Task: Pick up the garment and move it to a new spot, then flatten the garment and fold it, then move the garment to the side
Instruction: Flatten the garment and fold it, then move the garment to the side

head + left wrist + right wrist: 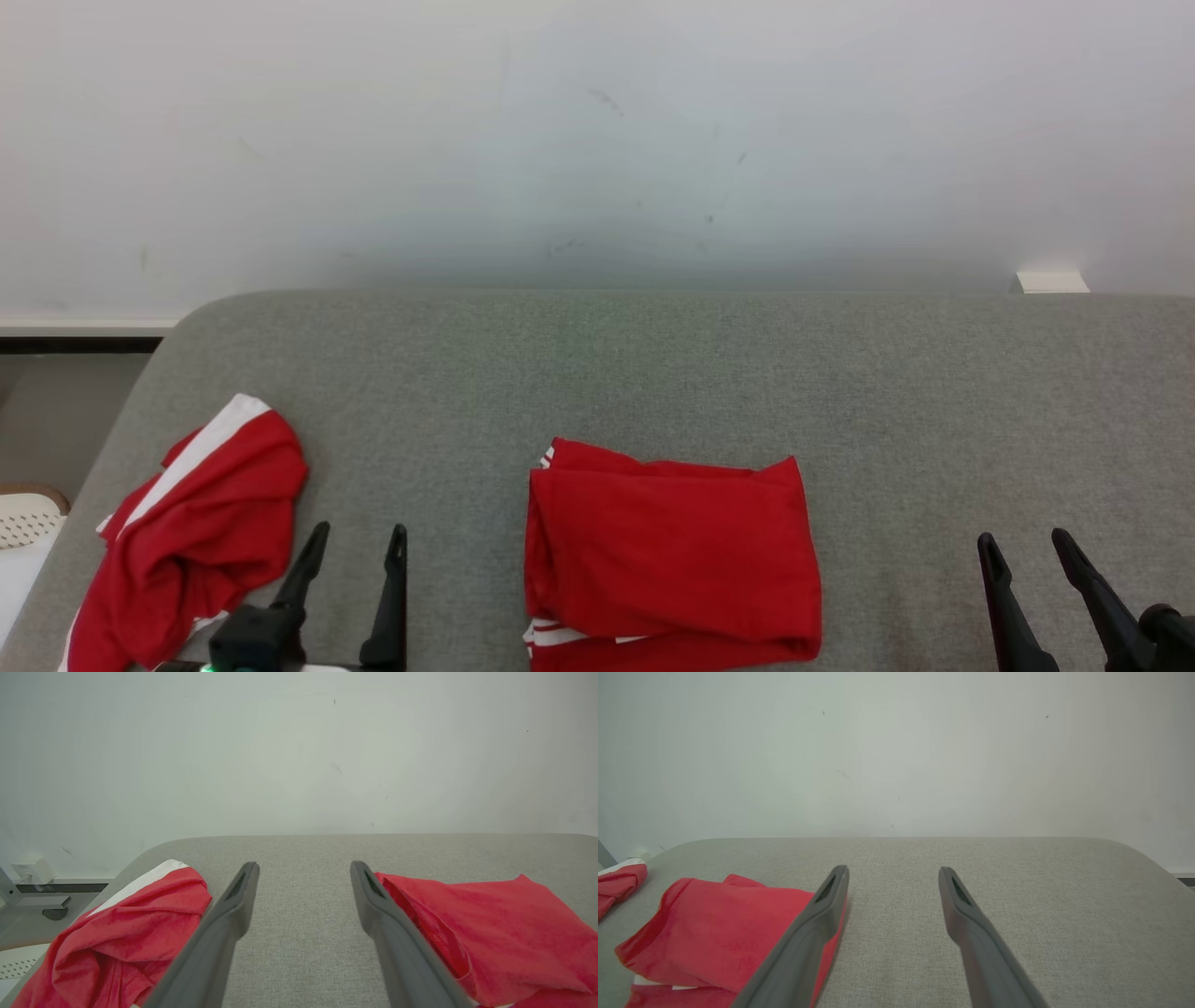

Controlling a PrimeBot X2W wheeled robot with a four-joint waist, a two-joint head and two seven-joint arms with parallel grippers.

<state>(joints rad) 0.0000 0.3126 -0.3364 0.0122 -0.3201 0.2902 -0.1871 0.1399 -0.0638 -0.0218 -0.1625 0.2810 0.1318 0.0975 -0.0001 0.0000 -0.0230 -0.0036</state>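
Hovering wide open and empty, the left tool and right tool flank the folded red garment at the near middle of the table, where pinching only the top layer could spill the fold toward the crumpled red-and-white garment on the left.

Bare grey table behind folded garment and crumpled garment.

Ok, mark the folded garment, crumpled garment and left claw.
folded garment (667, 551), head view, middle of top layer
crumpled garment (201, 523), head view, centre of heap
left claw (360, 529), head view, between its fingertips
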